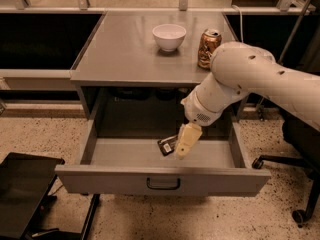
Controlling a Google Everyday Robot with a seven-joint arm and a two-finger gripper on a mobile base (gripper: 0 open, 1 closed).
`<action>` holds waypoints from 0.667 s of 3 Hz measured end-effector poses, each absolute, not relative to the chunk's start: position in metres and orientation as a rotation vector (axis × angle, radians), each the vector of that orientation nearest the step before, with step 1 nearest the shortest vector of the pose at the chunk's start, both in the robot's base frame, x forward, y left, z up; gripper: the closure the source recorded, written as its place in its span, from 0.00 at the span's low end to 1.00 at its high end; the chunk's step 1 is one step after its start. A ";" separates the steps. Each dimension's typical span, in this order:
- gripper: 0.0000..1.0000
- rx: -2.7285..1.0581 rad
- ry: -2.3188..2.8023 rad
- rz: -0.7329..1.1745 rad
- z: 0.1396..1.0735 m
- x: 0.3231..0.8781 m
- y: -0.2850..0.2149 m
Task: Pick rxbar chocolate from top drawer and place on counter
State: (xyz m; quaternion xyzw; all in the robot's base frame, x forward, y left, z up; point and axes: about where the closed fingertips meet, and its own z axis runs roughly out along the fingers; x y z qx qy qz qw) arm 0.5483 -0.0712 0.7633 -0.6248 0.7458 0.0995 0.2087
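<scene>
The drawer [100, 179] of the grey cabinet stands pulled fully out, its front panel carrying a small black handle [163, 184] at the centre. Inside lies the bar [166, 146], a small black wrapper with white print. It sits right of the middle of the drawer floor, towards the front, turned at an angle.

The white arm [250, 79] comes in from the right and bends down over the drawer's right half. Its cream gripper [186, 143] points downward inside the drawer, just beside the right end of the bar and seemingly touching it. The gripper is open and does not grasp the bar; I cannot tell whether it rests against it, as the arm's body and the gripper's own side hide the contact.

On the table [125, 49] above, a white bowl [169, 36] stands near the back centre. A dented copper can [208, 48] stands upright just to the right of the bowl, apart from it and close to the arm's elbow.
</scene>
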 end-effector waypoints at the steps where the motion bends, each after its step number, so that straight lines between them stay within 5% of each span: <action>1: 0.00 -1.600 2.093 0.282 0.750 0.585 -0.095; 2: 0.00 -1.467 2.082 0.250 0.744 0.622 -0.112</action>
